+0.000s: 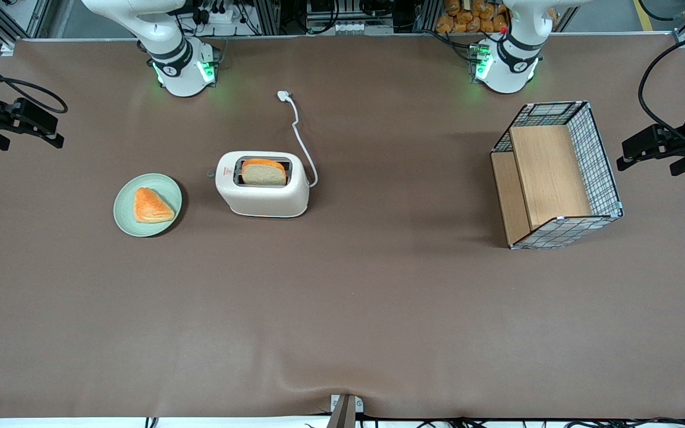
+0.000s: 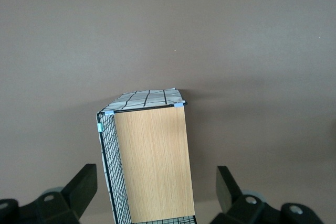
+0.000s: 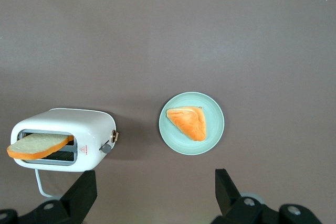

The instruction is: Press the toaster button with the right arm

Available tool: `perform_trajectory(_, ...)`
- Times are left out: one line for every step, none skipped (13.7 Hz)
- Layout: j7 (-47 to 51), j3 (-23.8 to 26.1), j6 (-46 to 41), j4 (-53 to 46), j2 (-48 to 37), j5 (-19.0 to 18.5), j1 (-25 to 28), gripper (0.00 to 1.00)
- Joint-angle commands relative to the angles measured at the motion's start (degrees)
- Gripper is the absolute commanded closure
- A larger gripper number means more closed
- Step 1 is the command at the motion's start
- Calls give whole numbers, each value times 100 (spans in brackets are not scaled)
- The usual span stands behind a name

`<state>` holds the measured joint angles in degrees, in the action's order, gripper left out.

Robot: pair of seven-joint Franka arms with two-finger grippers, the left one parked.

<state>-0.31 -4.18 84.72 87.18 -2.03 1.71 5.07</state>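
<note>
- Cream-white plastic toaster [image 3: 63,139] stands on the brown table mat [image 1: 342,309], well below the gripper [image 3: 155,195] and off to one side of it; we note a bread slice [image 3: 39,146] standing up out of its top slot.
- Toaster button [image 3: 106,148], a small grey tab, sits on the narrow end face with the red logo, facing the plate; we record no contact with the gripper.
- Gripper of the right arm hangs high above the mat, its two black fingers [image 3: 81,192] spread wide apart and holding nothing.
- Pale green plate [image 3: 191,123] with an orange pastry wedge [image 3: 188,122] lies almost directly below the gripper, just beside the toaster's button end.
- White cord [image 1: 301,139] trails from the toaster's other end.
</note>
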Motion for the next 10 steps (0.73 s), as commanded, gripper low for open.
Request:
perform_trajectory(67,14,36,-52,44,13,38,0)
perform_trajectory(75,14,36,-61,44,30,38,0)
perform_trajectory(75,14,28,-61,44,39,38,0)
perform_trajectory(75,22,36,-61,44,39,46,0)
perform_trajectory(75,23,36,-61,44,39,73,0)
perform_trajectory(75,23,36,-52,44,48,90,0)
perform_trajectory(84,23,36,-35,79,48,108,0)
perform_trajectory(84,23,36,-34,88,48,134,0)
perform_trajectory(84,23,36,-43,88,57,134,0)
perform_trajectory(93,23,36,-43,88,57,134,0)
